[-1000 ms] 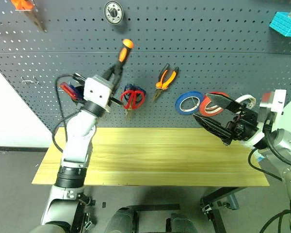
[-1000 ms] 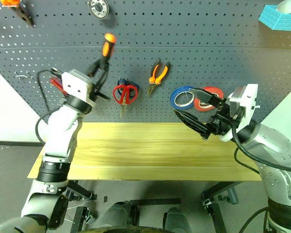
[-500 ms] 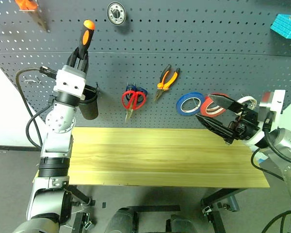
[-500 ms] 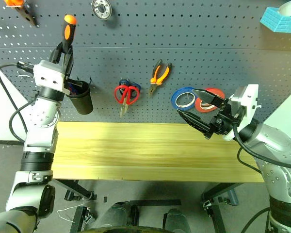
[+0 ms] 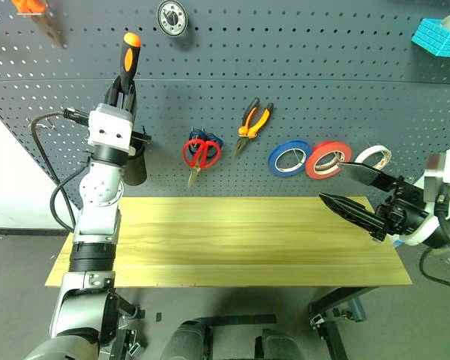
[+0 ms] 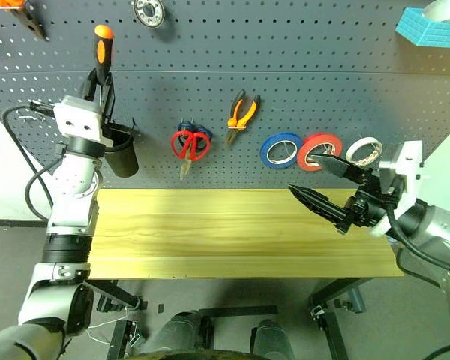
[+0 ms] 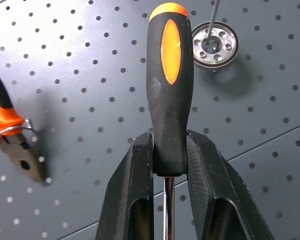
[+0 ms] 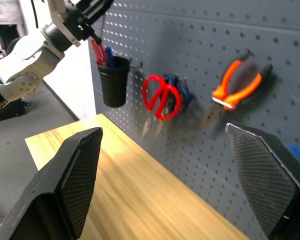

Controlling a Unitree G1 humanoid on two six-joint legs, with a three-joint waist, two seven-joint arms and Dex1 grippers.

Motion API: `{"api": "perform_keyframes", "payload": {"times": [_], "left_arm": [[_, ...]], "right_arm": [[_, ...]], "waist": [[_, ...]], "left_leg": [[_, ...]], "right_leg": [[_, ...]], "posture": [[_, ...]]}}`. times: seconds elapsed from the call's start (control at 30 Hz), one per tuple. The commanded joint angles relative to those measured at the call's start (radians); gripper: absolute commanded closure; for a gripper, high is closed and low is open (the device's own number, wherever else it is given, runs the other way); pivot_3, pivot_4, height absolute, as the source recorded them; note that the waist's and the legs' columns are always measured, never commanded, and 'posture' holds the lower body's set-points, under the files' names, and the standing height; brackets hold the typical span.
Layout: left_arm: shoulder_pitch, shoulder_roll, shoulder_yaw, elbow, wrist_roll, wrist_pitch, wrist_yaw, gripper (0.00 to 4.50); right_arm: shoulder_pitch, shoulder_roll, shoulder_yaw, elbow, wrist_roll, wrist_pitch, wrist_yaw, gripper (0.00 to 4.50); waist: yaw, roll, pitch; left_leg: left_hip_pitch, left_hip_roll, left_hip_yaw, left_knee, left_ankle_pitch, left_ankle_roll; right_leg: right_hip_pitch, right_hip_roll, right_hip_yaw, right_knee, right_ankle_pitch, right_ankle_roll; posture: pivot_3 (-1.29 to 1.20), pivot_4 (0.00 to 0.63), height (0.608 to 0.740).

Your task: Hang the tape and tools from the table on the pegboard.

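Screwdriver point(image 5: 129, 58) with the orange-and-black handle stands upright against the pegboard point(image 5: 300, 82) in the head views, pinched at the handle's lower end by the left gripper point(image 5: 123, 88), directly above a black cup point(image 5: 135, 161) hanging on the board. At three o'clock from the cup hang the red scissors point(image 5: 202, 154), the small pliers point(image 5: 253, 125), a blue roll point(image 5: 289, 158), the red tape point(image 5: 327, 159) and a white roll point(image 5: 373, 157). The right gripper point(image 5: 358, 193) hovers over the bare table point(image 5: 232, 240) at its right end, fingers spread wide and empty.

Left wrist view: both fingers point(image 7: 137, 175) clamp the screwdriver handle, a metal ring point(image 7: 213, 44) at one o'clock from it.

Right wrist view: wide-apart fingers point(image 8: 75, 180) frame the cup, scissors and pliers on the board.
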Motion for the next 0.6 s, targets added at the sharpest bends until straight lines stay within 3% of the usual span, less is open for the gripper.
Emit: {"api": "perform_keyframes", "payload": {"times": [0.03, 0.6], "left_arm": [[-0.043, 0.014, 0.016, -0.004, -0.015, -0.017, 0.007, 3.96], [0.017, 0.039, 0.063, -0.026, 0.002, 0.027, 0.057, 3.96]], "right_arm": [[0.023, -0.016, -0.057, -0.048, 0.051, 0.013, -0.007, 0.36], [0.111, -0.064, -0.116, -0.066, 0.113, 0.075, -0.023, 0.36]], "waist": [[0.001, 0.001, 0.014], [-0.045, -0.003, 0.096]], "left_leg": [[0.000, 0.000, 0.000, 0.000, 0.000, 0.000], [-0.004, 0.000, 0.000, -0.002, -0.001, 0.002]], "right_leg": [[0.001, 0.000, 0.000, 0.000, 0.000, 0.000], [-0.003, -0.002, 0.000, -0.003, 0.000, 0.000]], "posture": [[-0.05, 0.154, 0.740], [-0.07, 0.225, 0.740]]}}
